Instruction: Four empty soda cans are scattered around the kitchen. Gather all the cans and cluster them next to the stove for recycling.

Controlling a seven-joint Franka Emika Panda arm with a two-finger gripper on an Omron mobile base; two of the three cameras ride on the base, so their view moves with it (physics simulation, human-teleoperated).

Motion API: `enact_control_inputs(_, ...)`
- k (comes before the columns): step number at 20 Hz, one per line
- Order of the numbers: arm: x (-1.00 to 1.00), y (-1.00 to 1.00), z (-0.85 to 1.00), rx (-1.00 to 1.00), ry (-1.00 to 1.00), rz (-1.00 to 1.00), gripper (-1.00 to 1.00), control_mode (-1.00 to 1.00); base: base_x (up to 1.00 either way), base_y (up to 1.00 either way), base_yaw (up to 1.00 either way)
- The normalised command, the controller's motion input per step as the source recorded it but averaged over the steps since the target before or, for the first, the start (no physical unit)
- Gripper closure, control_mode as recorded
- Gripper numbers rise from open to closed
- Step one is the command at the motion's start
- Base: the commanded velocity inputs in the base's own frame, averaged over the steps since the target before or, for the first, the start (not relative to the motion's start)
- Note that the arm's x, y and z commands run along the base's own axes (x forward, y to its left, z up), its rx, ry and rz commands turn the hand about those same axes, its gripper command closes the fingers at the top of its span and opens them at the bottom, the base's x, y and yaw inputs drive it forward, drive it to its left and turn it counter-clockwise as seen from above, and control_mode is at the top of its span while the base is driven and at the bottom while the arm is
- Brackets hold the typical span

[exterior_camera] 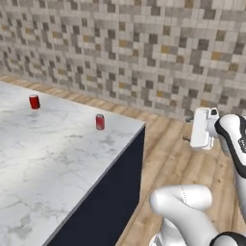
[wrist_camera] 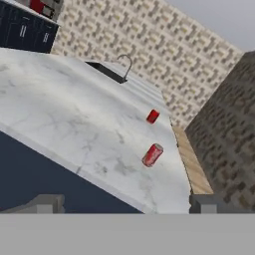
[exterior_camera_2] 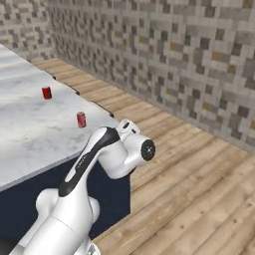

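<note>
Two red soda cans stand upright on the white marble counter (exterior_camera: 57,163). The near can (exterior_camera: 100,121) is close to the counter's corner, a little way in from the edge. The far can (exterior_camera: 34,101) stands further back, well apart from the first one. From the hand view, a sink (wrist_camera: 107,72) with a curved tap (wrist_camera: 125,62) sits past the cans, and dark blue cabinets (wrist_camera: 25,32) are beyond that. The gripper (wrist_camera: 127,203) hangs in the air beside the counter, over the wood floor (exterior_camera_2: 199,189). Its two fingers are spread wide and hold nothing. A tiled wall (exterior_camera: 144,53) runs behind everything.
</note>
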Motion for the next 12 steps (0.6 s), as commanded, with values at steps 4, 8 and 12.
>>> enact_control_inputs(4,0.00,0.00,0.00,0.00,0.00,0.00,-1.00,1.00,0.44,-0.03,0.40)
enact_control_inputs(8,0.00,0.00,0.00,0.00,0.00,0.00,-1.00,1.00,0.53,-0.14,0.38)
enact_control_inputs(12,0.00,0.00,0.00,0.00,0.00,0.00,-1.00,1.00,0.58,-0.16,0.38)
